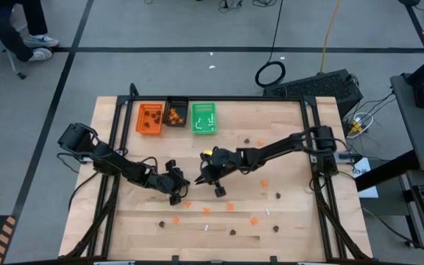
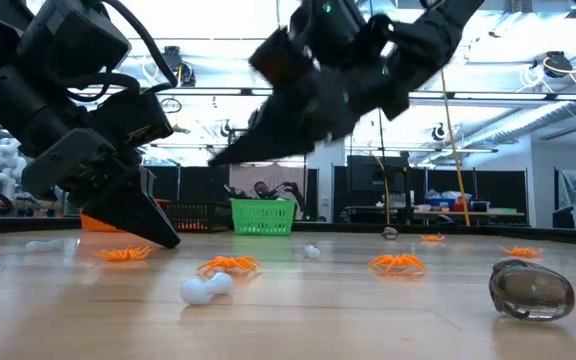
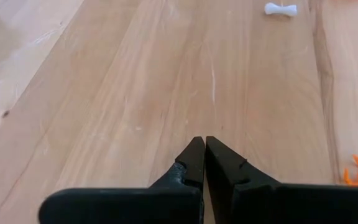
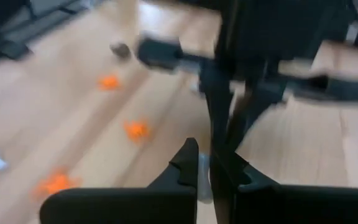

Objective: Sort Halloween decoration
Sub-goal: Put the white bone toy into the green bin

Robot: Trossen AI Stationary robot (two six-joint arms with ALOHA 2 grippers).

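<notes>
both grippers are seen from above at mid-table, the left gripper (image 1: 177,193) clenched empty and the right gripper (image 1: 202,178) clenched; orange blobs (image 2: 230,265) and white sticks (image 2: 206,288) are scattered nearby, shown close in the low and wrist views.

You will find no words, labels, brand names, numbers or signs that can be read in any of the four views. Nothing legible stands on the pale wooden counter (image 1: 285,147), on the small orange plastic tray (image 1: 150,118), or on the small green plastic tray (image 1: 203,118).
</notes>
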